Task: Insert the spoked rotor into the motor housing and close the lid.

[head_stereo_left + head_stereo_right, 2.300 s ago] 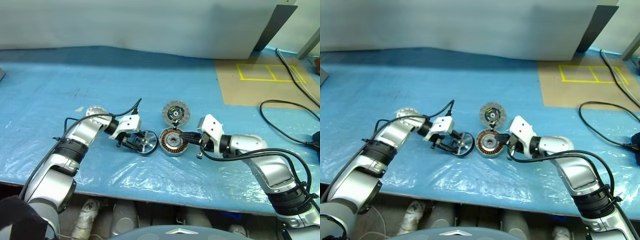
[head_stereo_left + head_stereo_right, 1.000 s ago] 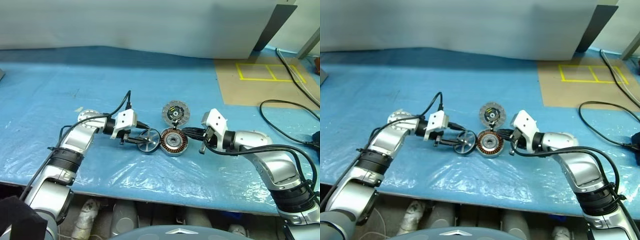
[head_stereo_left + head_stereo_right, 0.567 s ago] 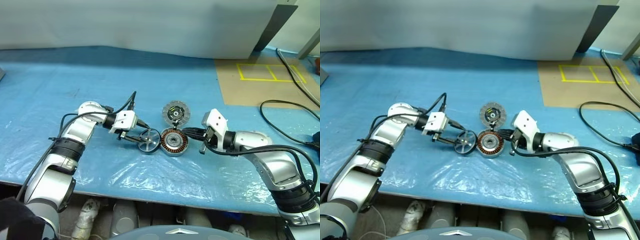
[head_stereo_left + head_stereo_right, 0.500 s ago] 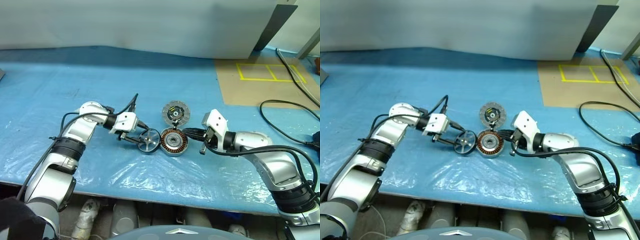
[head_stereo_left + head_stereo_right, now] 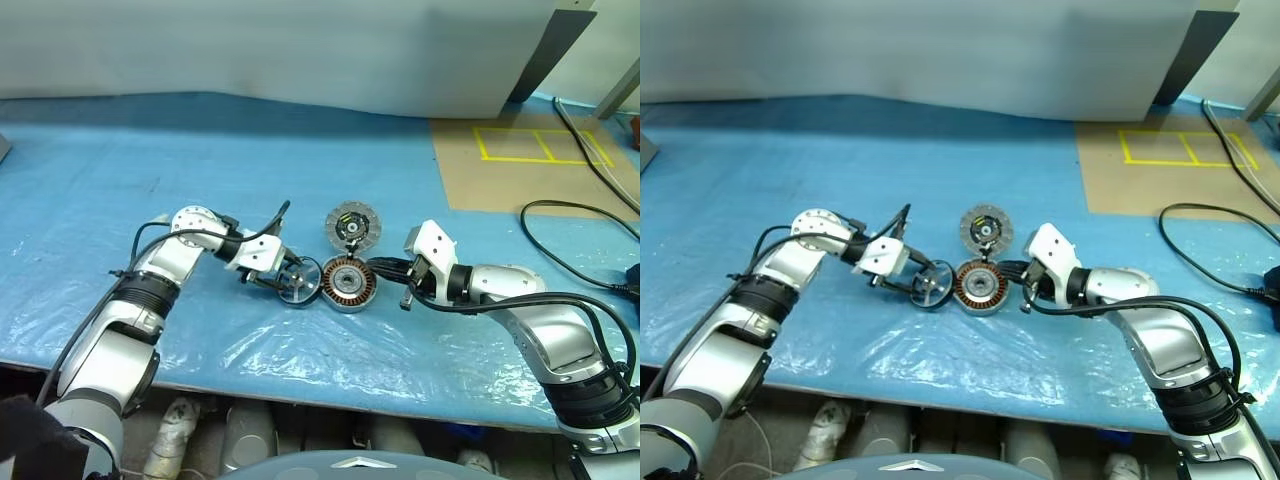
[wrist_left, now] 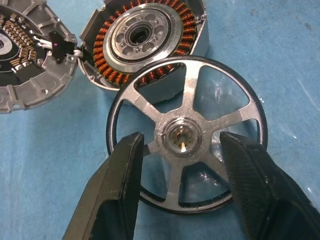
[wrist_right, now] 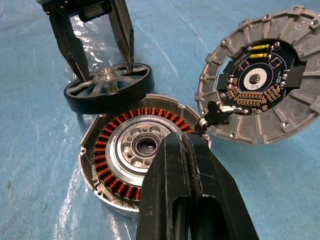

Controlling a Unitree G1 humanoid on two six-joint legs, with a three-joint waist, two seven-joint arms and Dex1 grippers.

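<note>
Overhead, from the head camera: lying on the blue plastic-sheeted table (image 5: 420,170), the round squat metal motor housing (image 5: 346,283) with its copper-brown winding ring. Resting just behind it, touching its rim, the flat dark-grey lid (image 5: 352,225) with fine radial lines and a yellow-green centre mark. Sitting immediately left of the housing, tilted, the small dark-rimmed spoked rotor (image 5: 299,281) with silver spokes. Reaching in from the left, the left gripper (image 5: 282,283), fingers straddling the rotor. Hovering above the housing's right edge, the right gripper (image 5: 372,266). Trailing over the table's right side, a black cable (image 5: 570,262).

Next, left wrist camera: left gripper (image 6: 182,155) standing parted, one black finger (image 6: 122,172) on each side of the silver hub, over the spokes; actual clamping on the rotor (image 6: 186,137) not determinable. Housing (image 6: 145,37) lying just beyond.

Finally, right wrist camera: right gripper (image 7: 186,150) pressed fully together, tips held above the housing (image 7: 137,150) rim beside the lid (image 7: 260,82).
</note>
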